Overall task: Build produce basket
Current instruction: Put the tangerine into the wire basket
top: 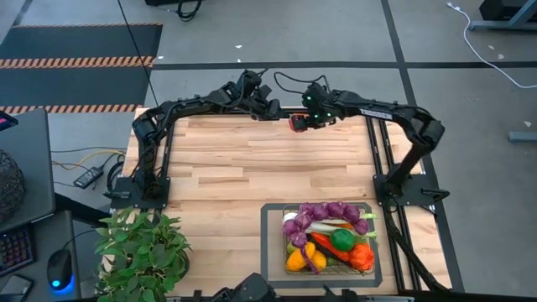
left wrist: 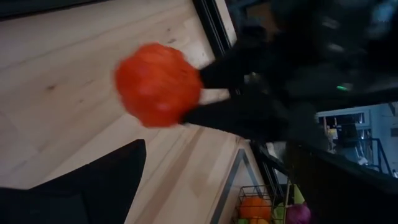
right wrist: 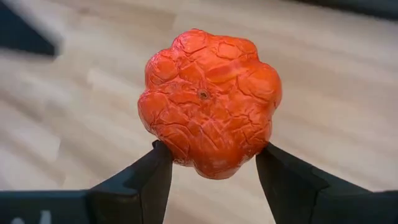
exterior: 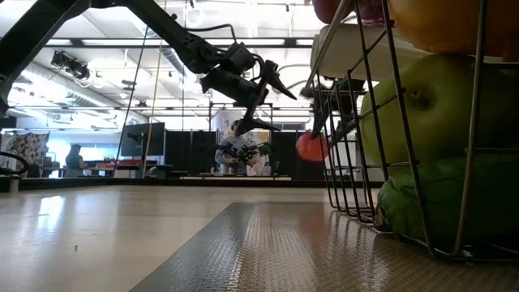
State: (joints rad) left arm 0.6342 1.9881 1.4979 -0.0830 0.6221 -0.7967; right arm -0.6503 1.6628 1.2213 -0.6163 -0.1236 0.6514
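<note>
A red-orange ribbed tomato (right wrist: 208, 102) hangs above the table's far edge, a little right of centre, also seen as tomato (top: 299, 122) from above; my right gripper (right wrist: 211, 174) is shut on it. Just left of it, my left gripper (top: 270, 107) hovers open with nothing between its fingers; the low view shows this gripper (exterior: 268, 96) with its fingers spread. The wire-mesh basket (top: 273, 252) stands at the near right on its flat dark frame. It holds purple, green, orange and red produce (top: 329, 237). My right gripper pinches the tomato between its two fingers, one finger (right wrist: 152, 177) on each opposite side of the tomato's ribbed body (right wrist: 180, 158). The fingers slant down from the table's right. The tomato (exterior: 310, 147) is lifted clear of the table.
A leafy potted plant (top: 143, 247) stands at the table's near left corner. A black rail frame (top: 379, 159) runs along the table's edges. Bare wood lies between the arms and the basket. A person (exterior: 75, 158) stands far off in the room.
</note>
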